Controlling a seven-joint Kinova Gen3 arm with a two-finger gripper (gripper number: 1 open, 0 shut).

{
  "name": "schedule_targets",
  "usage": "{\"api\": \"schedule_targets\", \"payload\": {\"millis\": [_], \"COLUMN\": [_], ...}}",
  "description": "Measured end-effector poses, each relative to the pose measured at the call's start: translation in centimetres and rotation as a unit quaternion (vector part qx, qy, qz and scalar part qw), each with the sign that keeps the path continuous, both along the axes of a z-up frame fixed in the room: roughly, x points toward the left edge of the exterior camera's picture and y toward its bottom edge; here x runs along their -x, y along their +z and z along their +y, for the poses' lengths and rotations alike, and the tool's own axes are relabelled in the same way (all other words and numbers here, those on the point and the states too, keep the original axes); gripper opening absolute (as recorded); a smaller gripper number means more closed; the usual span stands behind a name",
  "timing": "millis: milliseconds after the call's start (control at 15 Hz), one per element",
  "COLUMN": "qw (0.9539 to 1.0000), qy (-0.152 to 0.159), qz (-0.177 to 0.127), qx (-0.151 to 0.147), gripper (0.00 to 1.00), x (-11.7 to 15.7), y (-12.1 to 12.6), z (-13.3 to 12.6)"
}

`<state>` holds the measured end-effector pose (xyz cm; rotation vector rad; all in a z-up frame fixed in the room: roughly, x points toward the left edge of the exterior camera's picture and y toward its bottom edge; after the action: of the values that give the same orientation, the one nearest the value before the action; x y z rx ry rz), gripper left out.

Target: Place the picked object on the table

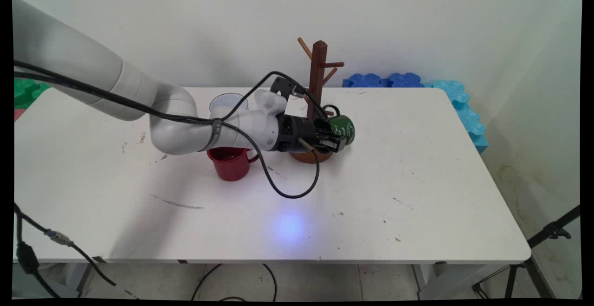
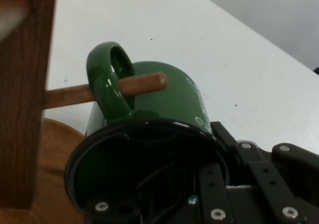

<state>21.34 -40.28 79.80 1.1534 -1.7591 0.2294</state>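
A dark green mug (image 1: 344, 128) lies on its side with its handle (image 2: 107, 82) threaded over a low peg (image 2: 144, 83) of the brown wooden mug tree (image 1: 319, 78). My gripper (image 1: 335, 142) reaches in from the left beside the tree's round base (image 1: 310, 157). It is shut on the green mug's rim (image 2: 149, 127), one finger inside the mug and one outside. In the hand view the tree's post (image 2: 25, 94) fills the left edge. The mug hangs just above the white table (image 1: 394, 180).
A red mug (image 1: 230, 163) stands upright under the arm's wrist, left of the tree. A white cup (image 1: 226, 103) sits behind the arm. Blue foam blocks (image 1: 457, 101) line the table's far right corner, green foam (image 1: 25, 90) the far left. Black cables loop below the wrist.
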Motion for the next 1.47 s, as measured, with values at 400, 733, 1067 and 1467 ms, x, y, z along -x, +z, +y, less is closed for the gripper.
{"api": "schedule_targets", "payload": {"millis": [400,733,1067,1467], "qw": [0.9997,0.999,0.998,0.9951], "qy": [-0.017,-0.035,-0.061,-0.095], "qz": [0.015,0.026,0.015,-0.025], "qx": [0.005,0.007,0.0,-0.009], "gripper": [0.0,0.0,0.0,0.0], "x": [0.2,0.2,-0.3,-1.4], "y": [1.6,3.0,4.7,6.9], "z": [1.5,2.9,4.2,5.2]}}
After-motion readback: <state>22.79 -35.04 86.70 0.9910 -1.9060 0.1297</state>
